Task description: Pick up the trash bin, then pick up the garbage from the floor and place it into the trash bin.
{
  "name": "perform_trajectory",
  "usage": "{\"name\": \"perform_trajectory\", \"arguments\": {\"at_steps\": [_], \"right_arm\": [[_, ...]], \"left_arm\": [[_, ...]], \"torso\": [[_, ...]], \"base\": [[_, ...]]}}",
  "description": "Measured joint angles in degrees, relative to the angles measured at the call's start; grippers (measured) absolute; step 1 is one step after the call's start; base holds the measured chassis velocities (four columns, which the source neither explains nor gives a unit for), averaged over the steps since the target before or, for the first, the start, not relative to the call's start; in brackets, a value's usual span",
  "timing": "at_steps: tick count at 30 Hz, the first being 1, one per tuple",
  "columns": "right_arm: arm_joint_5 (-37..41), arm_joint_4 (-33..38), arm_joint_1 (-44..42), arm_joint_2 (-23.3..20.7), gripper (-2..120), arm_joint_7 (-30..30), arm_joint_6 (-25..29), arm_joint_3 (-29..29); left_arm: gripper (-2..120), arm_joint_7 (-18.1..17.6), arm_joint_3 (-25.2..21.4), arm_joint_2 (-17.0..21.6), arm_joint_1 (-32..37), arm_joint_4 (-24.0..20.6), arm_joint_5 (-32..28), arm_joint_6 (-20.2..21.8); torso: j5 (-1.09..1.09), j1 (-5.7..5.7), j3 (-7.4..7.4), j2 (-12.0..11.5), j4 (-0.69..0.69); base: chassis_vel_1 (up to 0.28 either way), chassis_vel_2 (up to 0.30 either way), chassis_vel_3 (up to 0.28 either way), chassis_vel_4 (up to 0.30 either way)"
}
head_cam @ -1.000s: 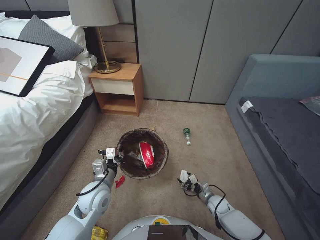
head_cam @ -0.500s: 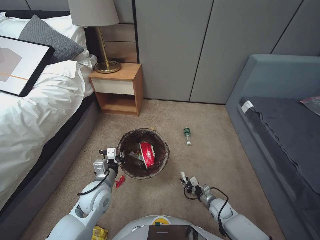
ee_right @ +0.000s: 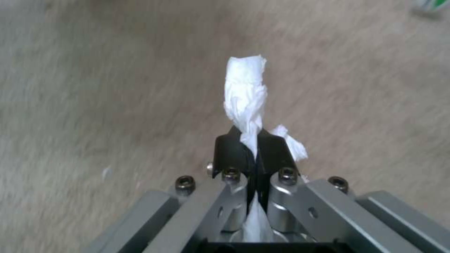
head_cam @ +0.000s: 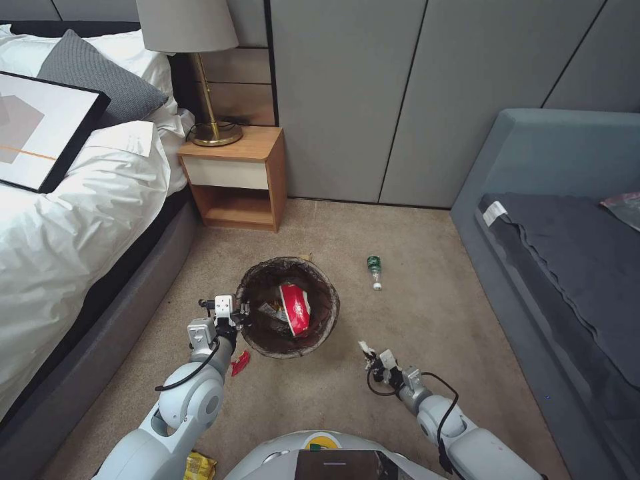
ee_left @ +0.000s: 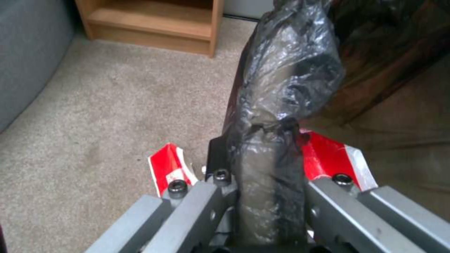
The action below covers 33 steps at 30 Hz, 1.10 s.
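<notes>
The trash bin (head_cam: 328, 298), dark-lined, stands on the carpet with a red-and-white wrapper (head_cam: 294, 308) inside. My left gripper (head_cam: 238, 312) is shut on the bin's near-left rim; in the left wrist view the liner-covered rim (ee_left: 286, 88) runs between the fingers of that gripper (ee_left: 262, 158). My right gripper (head_cam: 369, 356) hovers low to the bin's right, shut on crumpled white paper (head_cam: 364, 347). The right wrist view shows this paper (ee_right: 246, 91) sticking out past the closed gripper (ee_right: 255, 140). Garbage on the floor: a green bottle (head_cam: 375, 271), a red wrapper (head_cam: 240, 362) and a yellow wrapper (head_cam: 199, 465).
A bed (head_cam: 73, 220) runs along the left, with a wooden nightstand (head_cam: 233, 177) and lamp (head_cam: 200, 73) at its head. A grey sofa (head_cam: 567, 233) bounds the right side. Grey wall panels (head_cam: 373, 100) close the back. Open carpet lies between bin and sofa.
My right arm has moved down slightly, and the white paper is now pinched in the shut gripper. The bin and left gripper have barely shifted.
</notes>
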Motion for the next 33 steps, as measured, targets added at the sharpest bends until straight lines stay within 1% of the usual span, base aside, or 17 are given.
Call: {"name": "perform_trajectory", "arguments": {"at_steps": [4, 24, 33], "right_arm": [[-0.76, -1.39, 0.37, 1.01, 0, -0.07, 0.14, -0.14], [-1.82, -2.73, 0.42, 2.15, 0, -0.23, 0.4, -0.19], [-3.13, -3.92, 0.43, 3.77, 0, -0.06, 0.63, -0.23]], "left_arm": [[3, 0.0, 0.02, -0.02, 0.03, -0.06, 0.02, -0.02], [3, -0.02, 0.06, 0.01, -0.07, -0.08, 0.02, -0.08], [3, -0.04, 0.2, 0.19, -0.4, -0.05, -0.15, -0.12]], "torso": [[0.0, 0.0, 0.0, 0.0, 0.01], [-0.01, 0.0, 0.0, 0.0, 0.0], [-0.04, 0.0, -0.01, 0.0, -0.03]], "base": [[0.0, 0.0, 0.0, 0.0], [0.0, 0.0, 0.0, 0.0], [0.0, 0.0, 0.0, 0.0]]}}
